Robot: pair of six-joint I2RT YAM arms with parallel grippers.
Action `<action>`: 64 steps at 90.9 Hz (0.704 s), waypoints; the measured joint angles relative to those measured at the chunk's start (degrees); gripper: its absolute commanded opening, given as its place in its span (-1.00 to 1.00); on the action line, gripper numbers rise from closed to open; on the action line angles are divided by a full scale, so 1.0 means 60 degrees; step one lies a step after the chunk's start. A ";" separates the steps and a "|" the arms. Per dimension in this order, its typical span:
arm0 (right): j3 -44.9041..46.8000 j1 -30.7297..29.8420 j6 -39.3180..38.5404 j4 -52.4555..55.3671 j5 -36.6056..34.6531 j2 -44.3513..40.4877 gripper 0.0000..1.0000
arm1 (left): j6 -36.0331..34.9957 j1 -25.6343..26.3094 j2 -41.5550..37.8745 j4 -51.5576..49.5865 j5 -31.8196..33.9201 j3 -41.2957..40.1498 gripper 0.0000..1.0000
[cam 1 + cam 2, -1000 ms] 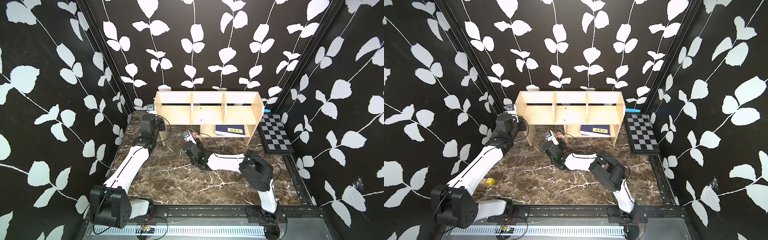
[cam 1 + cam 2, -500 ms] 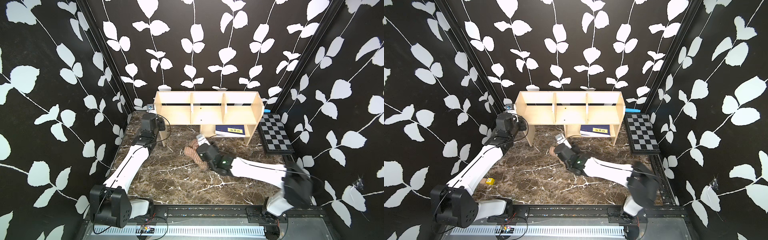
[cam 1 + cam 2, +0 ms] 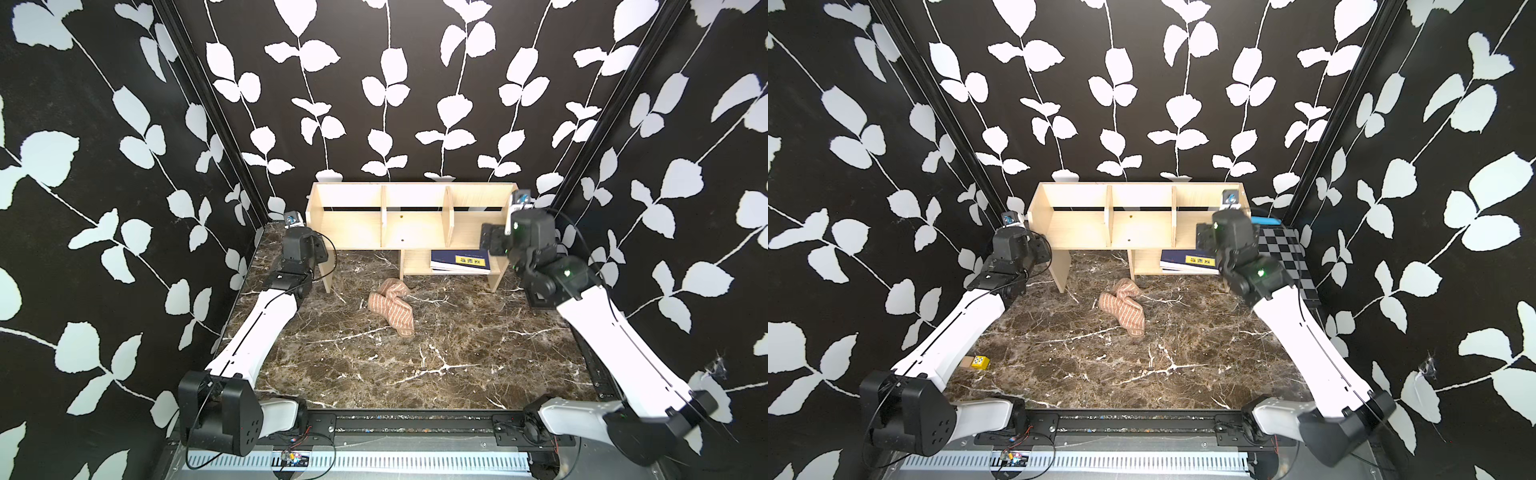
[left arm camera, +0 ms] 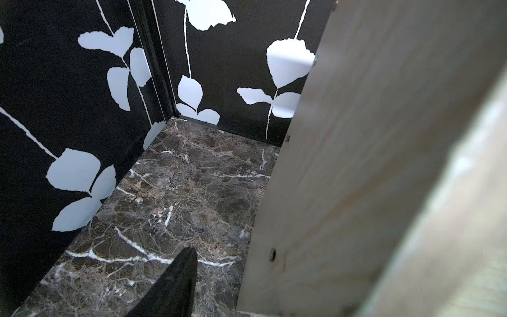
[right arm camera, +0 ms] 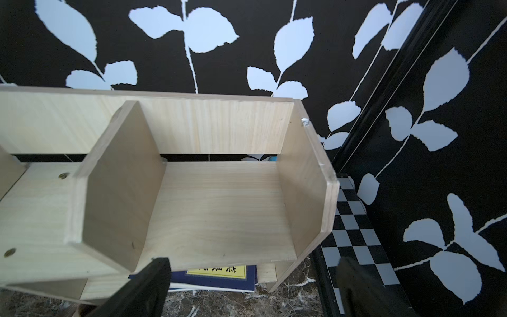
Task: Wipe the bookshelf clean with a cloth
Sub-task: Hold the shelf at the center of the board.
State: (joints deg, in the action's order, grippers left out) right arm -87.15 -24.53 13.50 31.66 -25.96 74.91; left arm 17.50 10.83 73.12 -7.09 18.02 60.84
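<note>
**A:** Lie of the cloth?

**B:** Crumpled on the marble table, just before the bookshelf; long axis slanting from shelf toward front right.

**A:** Grippers?

**B:** Both well apart from it. Right gripper: fingers spread wide, empty, at the shelf's right end. Left gripper: at the left end, at least partly open, how far impossible to tell.

The bench lay open across its front and middle, broken only by the crumpled cloth just ahead of the bookshelf and a small yellow block at the front left. The shelf's three upper compartments stood bare, split by two dividers. A dark blue book filled the small lower shelf. The left hand sat at the front edge of the shelf's left end panel. The chequered board took up the strip past the right end. The right hand hovered before the right compartment, fingers spread wide, nothing between them.
</note>
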 measured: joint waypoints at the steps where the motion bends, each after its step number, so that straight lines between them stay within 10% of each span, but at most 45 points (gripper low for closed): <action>1: -0.0066 0.0113 0.0047 0.0022 0.0066 0.0084 0.87 | 0.0015 0.0000 -0.0015 -0.0036 0.0004 0.0000 0.28; 26: -0.0375 0.1832 0.0710 0.0608 0.1876 0.1490 0.19 | 0.0433 0.0004 -0.1104 -0.1395 -0.0011 -0.0004 0.34; 47: 0.0284 0.2157 0.0860 0.0546 0.1982 0.1089 -1.00 | 0.0871 0.0554 -0.2925 -0.2244 0.0386 -0.0758 0.31; 64: 0.0379 0.2069 0.0703 0.0630 0.2317 0.0914 -1.00 | 0.1344 0.2583 -0.3916 -0.2171 0.0521 -0.2535 0.48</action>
State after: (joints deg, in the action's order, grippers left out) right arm -84.88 -12.12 17.72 35.44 -12.05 80.40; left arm 25.56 26.33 49.63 -20.12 21.15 45.63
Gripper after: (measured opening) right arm 0.111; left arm 0.683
